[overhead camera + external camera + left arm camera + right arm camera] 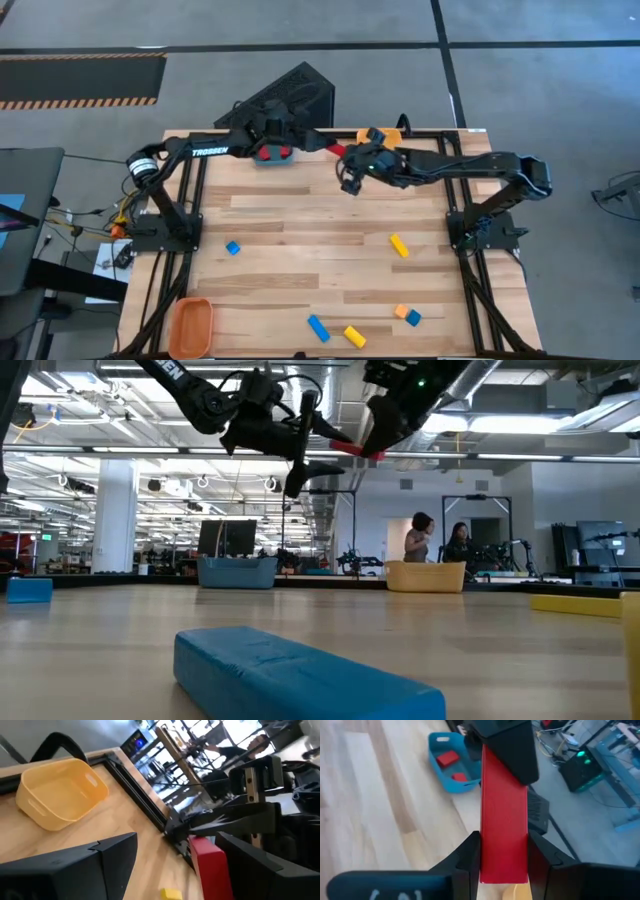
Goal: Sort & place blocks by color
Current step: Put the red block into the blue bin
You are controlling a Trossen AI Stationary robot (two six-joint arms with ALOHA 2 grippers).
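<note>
A red bar (337, 150) hangs in the air near the far edge, between my two grippers. My right gripper (504, 840) is shut on it and reaches in from the table's right (347, 160). My left gripper (177, 840) is open, and its fingers stand on either side of the bar's free end (338, 447). Whether a finger touches the bar, I cannot tell. A blue bin (272, 155) with red blocks (449, 758) lies below the left arm. Loose blocks lie nearer: a blue cube (232, 247), a yellow bar (399, 245), a blue bar (318, 327) and a yellow block (354, 336). My right gripper pinches the red bar between its two fingers at the bar's near end (504, 865). The bar runs forward along the fingers, toward the left gripper. It is lifted clear of the table and lies roughly level (352, 450).
A yellow bin (388, 136) sits at the far edge and an orange bin (190, 325) at the near left corner. An orange block (401, 312) and a blue block (413, 318) lie near the right front. People (420, 538) stand in the room beyond.
</note>
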